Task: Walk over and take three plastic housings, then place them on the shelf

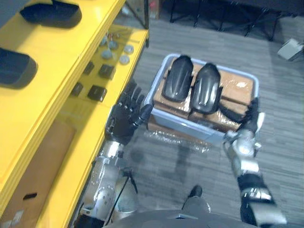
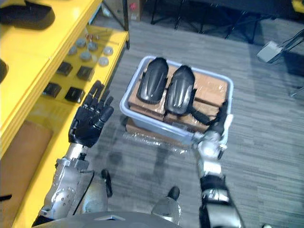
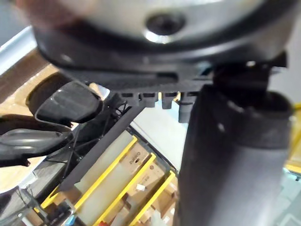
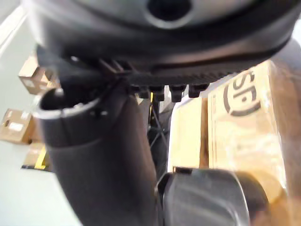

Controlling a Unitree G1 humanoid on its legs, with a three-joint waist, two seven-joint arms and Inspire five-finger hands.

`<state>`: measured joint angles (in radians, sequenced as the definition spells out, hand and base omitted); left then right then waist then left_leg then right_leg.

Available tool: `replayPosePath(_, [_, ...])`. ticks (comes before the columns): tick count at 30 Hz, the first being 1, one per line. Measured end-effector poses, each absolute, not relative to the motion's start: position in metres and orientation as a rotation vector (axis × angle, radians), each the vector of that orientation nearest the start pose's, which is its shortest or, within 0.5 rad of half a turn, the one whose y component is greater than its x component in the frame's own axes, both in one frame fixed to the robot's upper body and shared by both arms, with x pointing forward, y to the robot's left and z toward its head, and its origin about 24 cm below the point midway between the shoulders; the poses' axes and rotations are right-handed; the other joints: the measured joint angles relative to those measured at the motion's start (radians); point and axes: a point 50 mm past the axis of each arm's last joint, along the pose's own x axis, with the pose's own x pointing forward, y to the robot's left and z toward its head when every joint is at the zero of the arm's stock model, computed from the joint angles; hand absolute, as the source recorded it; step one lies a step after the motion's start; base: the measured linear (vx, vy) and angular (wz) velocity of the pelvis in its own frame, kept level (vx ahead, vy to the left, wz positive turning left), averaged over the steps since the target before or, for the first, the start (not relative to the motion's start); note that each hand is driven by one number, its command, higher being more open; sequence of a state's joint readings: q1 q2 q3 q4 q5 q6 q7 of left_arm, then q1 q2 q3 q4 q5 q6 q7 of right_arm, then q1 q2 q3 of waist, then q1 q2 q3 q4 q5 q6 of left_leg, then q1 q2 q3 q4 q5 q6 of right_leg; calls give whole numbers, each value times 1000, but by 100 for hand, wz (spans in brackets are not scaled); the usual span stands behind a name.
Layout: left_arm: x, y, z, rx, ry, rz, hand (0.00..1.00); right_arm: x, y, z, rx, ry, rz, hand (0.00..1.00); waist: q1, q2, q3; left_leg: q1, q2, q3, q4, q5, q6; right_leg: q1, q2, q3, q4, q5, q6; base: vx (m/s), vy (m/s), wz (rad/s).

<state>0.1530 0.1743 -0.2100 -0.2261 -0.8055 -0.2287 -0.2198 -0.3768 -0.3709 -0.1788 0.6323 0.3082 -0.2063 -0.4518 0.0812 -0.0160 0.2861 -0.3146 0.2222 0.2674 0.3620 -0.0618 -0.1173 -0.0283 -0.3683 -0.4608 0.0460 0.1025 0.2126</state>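
Black glossy plastic housings (image 1: 177, 78), two of them, are lying side by side, domed faces up, on brown cardboard boxes (image 1: 237, 88). The boxes are sitting inside a pale blue plastic bin (image 1: 183, 124), which is standing on a plastic-wrapped cardboard box beside the yellow shelf (image 1: 61, 57). Two similar dark shells (image 1: 50, 14) are resting on the shelf's upper board.

The left hand (image 1: 124, 118) is hovering between shelf and bin, its fingers (image 1: 134, 95) spread straight and holding nothing. The right hand (image 2: 221, 118) is hanging over the bin's near right corner with fingers extended, thumb pointing toward the housings and nothing in its grasp.

Each housing is probably handling as a light, stiff, thin-walled shell with a slick surface. Gripping across the narrow edges is looking safer than pinching the dome.

Large dark print is showing on one box in the right wrist view. No label is visible on the housings.
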Motion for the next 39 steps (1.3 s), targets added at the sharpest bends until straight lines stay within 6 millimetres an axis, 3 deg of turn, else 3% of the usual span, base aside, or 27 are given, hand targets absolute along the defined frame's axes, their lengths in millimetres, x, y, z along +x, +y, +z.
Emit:
replayPosePath(3, [218,130,80,-674,-264,-378,100,324,-336,127,-9,-205,-829,100,16,40,87,-74,-1,-22,22,14,21,-47,6,-11,-14,45,-9,-150,63,10])
replayPosePath(6, [218,126,71,-678,-216,-386,100,330,-349,163,-29,-296,-865,100,33,46,108,-106,-3,-24,42,17,30,-62,6,-20,-34,79,-13,-80,65,1])
replayPosePath(10, [220,132,57,-661,-172,-347,100,338,-346,175,-84,-302,-837,100,55,38,118,-128,-3,-30,58,9,36,-73,6,-32,-35,86,-15,-44,34,2])
replayPosePath(15, [222,134,54,-691,-174,-319,100,346,-358,186,-99,-223,-875,100,84,57,158,-173,-4,-52,77,-1,33,-94,10,-54,-34,92,-19,-51,16,6])
replayPosePath(19, [224,137,41,-687,-123,-286,100,349,-365,181,-67,-94,-906,100,88,60,166,-221,-4,-62,95,12,48,-130,13,-56,-35,102,-21,-12,7,2])
replayPosePath(23, [229,133,35,-692,-93,-283,100,341,-386,189,-92,-10,-972,100,111,102,194,-233,-4,-66,111,6,57,-140,12,-57,-34,125,-35,-28,35,-4])
replayPosePath(25, [229,135,34,-697,-95,-256,100,344,-386,193,-85,19,-963,100,119,105,196,-249,-4,-60,113,6,58,-160,11,-56,-34,125,-35,-46,19,-10])
replayPosePath(26, [230,132,31,-717,-80,-252,100,343,-389,196,-103,38,-960,100,128,118,204,-250,-3,-58,114,6,58,-162,10,-57,-34,125,-35,-48,2,-6])
replayPosePath(27, [231,129,29,-718,-71,-256,100,340,-393,203,-137,44,-968,0,138,133,210,-252,-3,-58,114,6,58,-164,9,-60,-34,125,-35,-55,0,-3])
replayPosePath(33, [229,122,25,-728,-42,-246,100,323,-418,221,-270,106,-1004,0,153,150,216,-255,-7,-63,84,28,54,-180,9,-83,-28,119,-41,-27,-13,0])
replayPosePath(35, [229,122,25,-727,-43,-245,100,319,-422,221,-330,141,-1006,0,151,153,215,-251,-7,-63,81,35,55,-179,9,-85,-23,114,-46,0,0,0])
replayPosePath(39, [228,123,25,-726,-43,-248,100,315,-427,209,-504,290,-1003,0,146,162,218,-201,-7,-74,52,52,45,-151,2,-99,33,49,-42,3,-45,10])
